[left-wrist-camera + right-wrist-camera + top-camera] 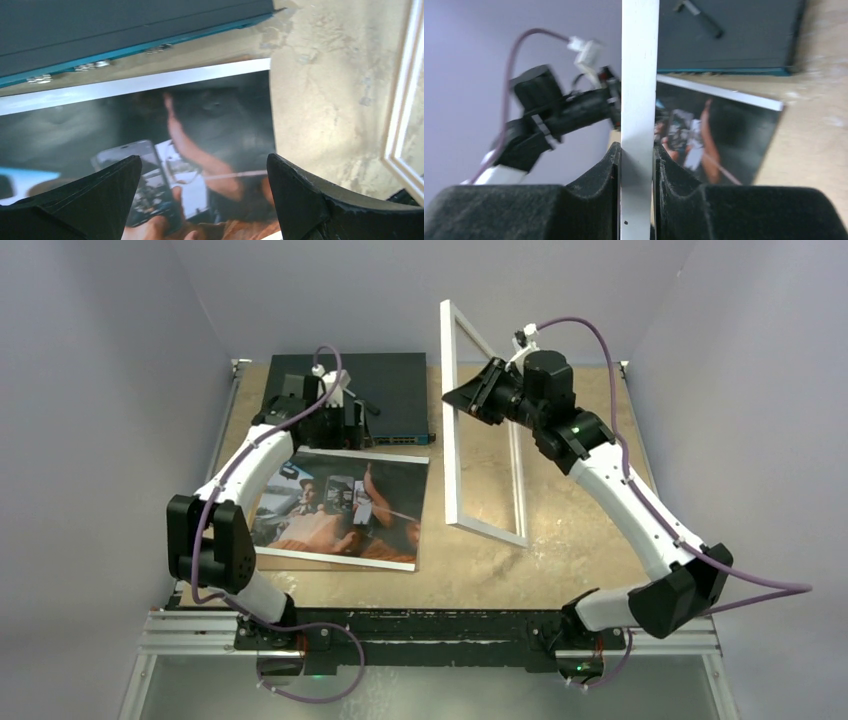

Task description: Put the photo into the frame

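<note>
Photo (340, 510) lay face up by the worktop's (480, 575) left edge. My left gripper (204, 165) hovered released over its far corner, and my right gripper (638, 155) clenched the frame (449, 420) upright, I think to leave room.

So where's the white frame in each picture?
Top view: the frame is tipped up right of centre, pinched by the right gripper.
Left wrist view: only a strip of the frame shows, at the right edge.
Right wrist view: the frame runs up the middle as a white bar, clamped in the jaws.
Shared landmark: the photo, lying flat on the table in all three views.
</note>
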Motion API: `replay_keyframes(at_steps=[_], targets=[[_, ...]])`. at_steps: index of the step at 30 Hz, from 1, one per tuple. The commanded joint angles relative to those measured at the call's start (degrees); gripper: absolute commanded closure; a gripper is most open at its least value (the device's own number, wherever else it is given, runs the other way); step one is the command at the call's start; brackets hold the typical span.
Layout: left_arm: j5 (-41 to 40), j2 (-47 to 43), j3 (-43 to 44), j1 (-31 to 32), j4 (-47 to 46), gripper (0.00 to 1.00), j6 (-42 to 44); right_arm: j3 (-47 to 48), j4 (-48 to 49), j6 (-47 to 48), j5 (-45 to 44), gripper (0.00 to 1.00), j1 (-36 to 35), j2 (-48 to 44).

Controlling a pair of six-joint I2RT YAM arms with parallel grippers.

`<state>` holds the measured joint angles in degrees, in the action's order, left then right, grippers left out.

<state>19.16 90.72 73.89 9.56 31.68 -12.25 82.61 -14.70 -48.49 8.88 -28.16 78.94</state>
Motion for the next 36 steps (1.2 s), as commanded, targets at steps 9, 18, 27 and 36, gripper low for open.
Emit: replay_keyframes(at_steps=[9,18,27,36], targets=[[4.3,3.3,-5.2,8.7,-12.0,0.04,-9.1,-6.2,26.0,-20.7,19.5,1.0,4.0,-8.5],[10.6,4.6,-9.3,12.8,-24.6,0.0,-16.4,-16.5,53.8,-39.5,23.8,1.0,5.0,-8.5],[13.8,6.3,-10.7,13.2,-28.2,0.0,-19.5,-18.8,63.8,-46.2,21.2,1.0,5.0,-7.3],[16.2,7.9,-10.2,14.6,-32.9,0.16,-22.5,-20.7,70.3,-50.0,19.6,1.0,4.9,-5.7]])
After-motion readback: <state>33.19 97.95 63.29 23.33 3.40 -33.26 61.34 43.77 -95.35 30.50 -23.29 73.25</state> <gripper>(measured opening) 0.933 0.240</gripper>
